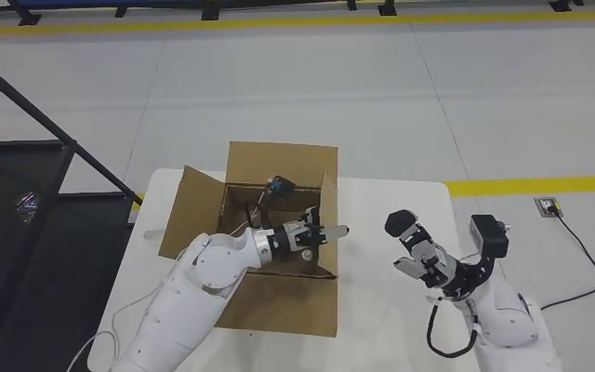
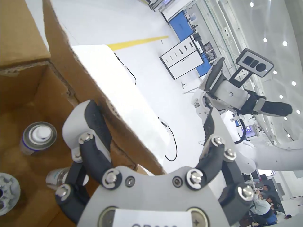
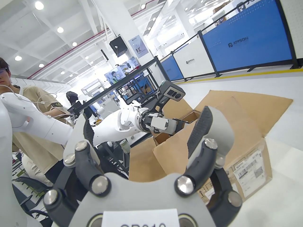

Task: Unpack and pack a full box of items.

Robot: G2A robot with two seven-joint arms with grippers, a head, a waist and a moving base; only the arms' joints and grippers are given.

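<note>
Your left gripper (image 1: 323,231), jaws spread, straddles a wall of the upward-opening cardboard box (image 1: 279,307). Inside, a spray can (image 2: 37,138) stands upright; its neighbours are cut off. Your right gripper (image 1: 414,246) hangs released nearby.

Box check | I see the cardboard box (image 1: 282,160) standing on the white table (image 1: 390,200), flaps open, printed label on one outer side | inside: small can (image 2: 37,138) upright, white nozzle up | clear bottle (image 2: 55,177) near it, partly hidden | grey toothed part (image 2: 8,191)
</note>
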